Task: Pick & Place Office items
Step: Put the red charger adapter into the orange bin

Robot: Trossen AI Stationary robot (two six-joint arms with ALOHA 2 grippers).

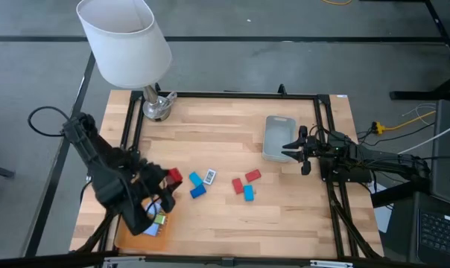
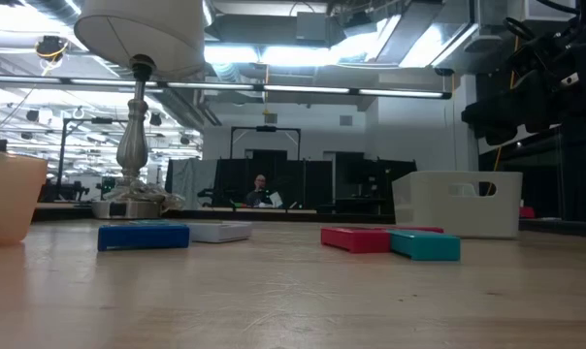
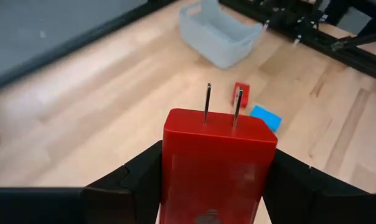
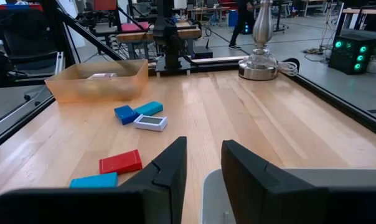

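Observation:
My left gripper (image 1: 168, 182) is near the table's left near part, beside the orange tray (image 1: 135, 240), and is shut on a red blocky piece (image 3: 216, 155) with two metal prongs. Small pieces lie in the tray. Flat on the table's middle lie a blue piece (image 1: 197, 191), a light blue one (image 1: 195, 179), a white one (image 1: 210, 176), two red ones (image 1: 252, 176) (image 1: 238, 185) and another light blue one (image 1: 248, 193). My right gripper (image 1: 292, 149) hangs above the near corner of the grey-blue bin (image 1: 277, 134), open by a narrow gap, touching nothing. My left gripper pinches the red piece between its two fingers (image 3: 135, 177), one on each of two opposite side faces (image 3: 175, 168). The pronged end (image 3: 222, 102) points away from the gripper, beyond the fingertips. The piece is lifted clear of the table.
A lamp with a white shade (image 1: 124, 37) stands by its metal base (image 1: 156, 106) at the table's far left corner. A black frame rail (image 1: 232, 94) runs round the table. A person (image 2: 261, 189) sits far off in the room behind.

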